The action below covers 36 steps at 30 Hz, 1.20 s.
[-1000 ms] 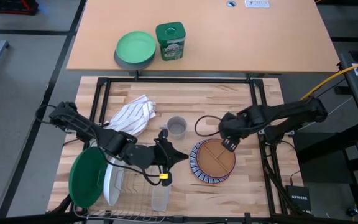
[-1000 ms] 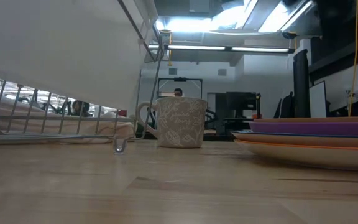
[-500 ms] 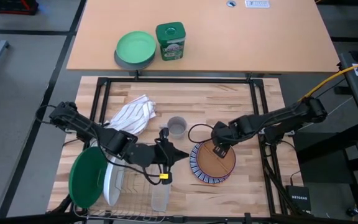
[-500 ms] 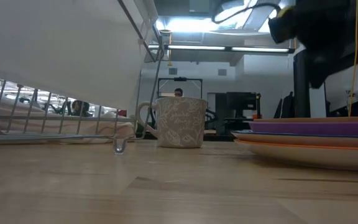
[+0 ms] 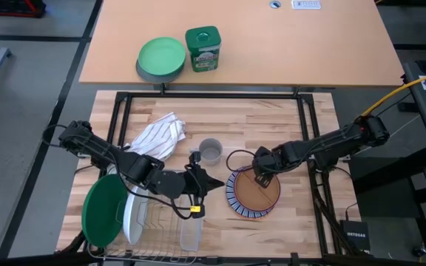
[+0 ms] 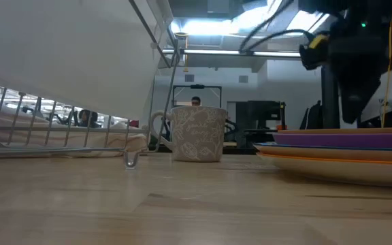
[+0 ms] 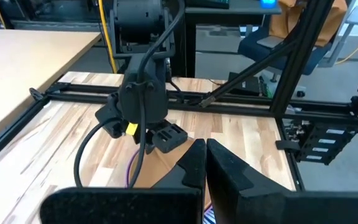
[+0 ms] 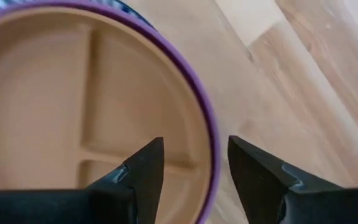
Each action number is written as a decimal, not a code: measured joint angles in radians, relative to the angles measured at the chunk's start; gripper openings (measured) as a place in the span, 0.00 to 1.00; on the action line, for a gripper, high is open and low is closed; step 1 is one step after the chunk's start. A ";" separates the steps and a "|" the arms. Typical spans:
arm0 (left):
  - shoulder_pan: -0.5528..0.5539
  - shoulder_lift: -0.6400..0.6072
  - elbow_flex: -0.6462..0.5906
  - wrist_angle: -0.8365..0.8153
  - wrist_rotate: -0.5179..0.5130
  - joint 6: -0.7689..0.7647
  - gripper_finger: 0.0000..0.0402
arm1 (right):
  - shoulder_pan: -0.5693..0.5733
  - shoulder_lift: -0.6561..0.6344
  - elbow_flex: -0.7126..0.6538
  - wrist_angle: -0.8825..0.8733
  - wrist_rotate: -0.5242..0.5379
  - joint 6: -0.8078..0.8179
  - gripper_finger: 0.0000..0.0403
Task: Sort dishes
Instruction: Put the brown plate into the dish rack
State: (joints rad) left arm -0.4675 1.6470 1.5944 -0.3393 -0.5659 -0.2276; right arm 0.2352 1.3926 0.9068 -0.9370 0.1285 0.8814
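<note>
One stack of four plates, the brown plate (image 5: 256,190) topmost on the purple plate (image 8: 207,118), lies directly under the right gripper (image 8: 191,163), whose fingers are parted, straddling its rim, holding nothing. Two plates stand racked beside the left gripper (image 5: 211,184), fingers together, empty.

Left gripper (image 7: 205,163), jaws closed together, points across the wooden bench (image 7: 61,134) toward the right gripper (image 7: 160,134), which hangs just above the bench.
</note>
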 joint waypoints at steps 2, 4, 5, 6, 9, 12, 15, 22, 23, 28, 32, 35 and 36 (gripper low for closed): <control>0.000 0.000 0.000 0.000 0.000 0.000 0.01 | 0.000 0.000 -0.015 0.000 0.004 0.000 0.45; 0.000 0.000 0.000 0.000 0.000 0.000 0.01 | 0.000 0.000 -0.029 0.002 0.008 0.000 0.44; 0.000 0.000 0.000 -0.001 0.000 0.000 0.01 | 0.000 0.000 -0.038 0.002 0.008 0.000 0.45; 0.000 0.000 0.000 -0.002 0.000 0.000 0.01 | 0.000 0.000 -0.047 0.001 0.008 0.000 0.45; 0.001 0.000 0.000 -0.001 0.000 0.000 0.01 | 0.000 0.000 -0.075 0.004 0.004 0.000 0.45; 0.001 0.000 0.000 -0.001 0.000 0.000 0.01 | 0.000 0.000 -0.089 0.001 -0.006 0.002 0.44; 0.001 0.000 0.000 -0.001 0.000 0.000 0.01 | 0.000 0.000 -0.089 0.002 -0.008 0.002 0.44; 0.006 0.000 0.000 -0.001 0.000 0.000 0.01 | 0.000 0.000 -0.089 0.010 0.010 0.003 0.31; 0.006 0.000 0.000 -0.001 0.000 0.000 0.01 | 0.000 0.000 -0.089 0.012 0.010 0.003 0.28; 0.006 0.000 0.000 -0.001 0.000 0.000 0.01 | 0.000 0.000 -0.089 0.048 0.011 0.002 0.13; 0.006 0.000 0.000 -0.001 0.000 0.000 0.01 | 0.000 0.000 -0.089 0.076 0.008 0.004 0.04; 0.006 0.000 0.000 -0.001 0.000 -0.001 0.01 | 0.000 0.000 -0.088 0.080 0.009 0.004 0.04; 0.006 0.000 0.000 -0.001 0.000 -0.005 0.01 | 0.000 0.000 -0.088 0.079 0.008 0.004 0.04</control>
State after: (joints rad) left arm -0.4610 1.6466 1.5944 -0.3405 -0.5659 -0.2321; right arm 0.2352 1.3926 0.8185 -0.8577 0.1363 0.8852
